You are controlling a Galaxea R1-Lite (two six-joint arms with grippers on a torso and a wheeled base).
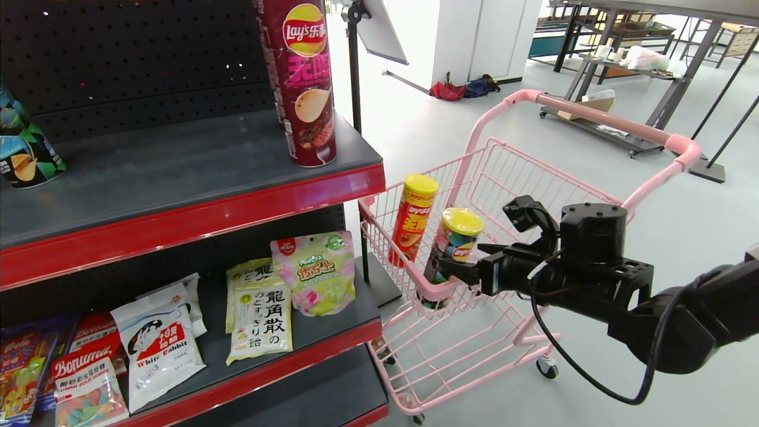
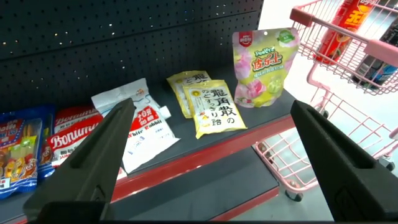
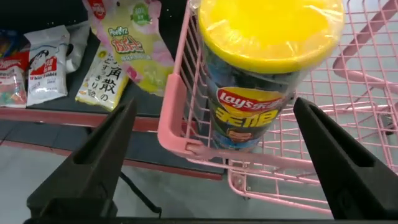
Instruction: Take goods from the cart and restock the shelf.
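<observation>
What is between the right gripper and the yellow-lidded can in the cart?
Nothing stands before the can, as the right wrist view shows.

A pink wire cart [image 1: 593, 117] stands just beside the end of the shelf [image 1: 178, 160]. Two chip cans stand upright in the basket on the side nearest the shelf. One is a red can [image 1: 412, 222] with a yellow lid. Beside it, against the basket's rim, is a dark blue-green can [image 1: 452, 252], also yellow-lidded. A tall maroon can [image 1: 305, 89] stands upright near the front edge of the upper shelf board. Flat snack bags [image 1: 261, 308] lie on the lower board.
</observation>
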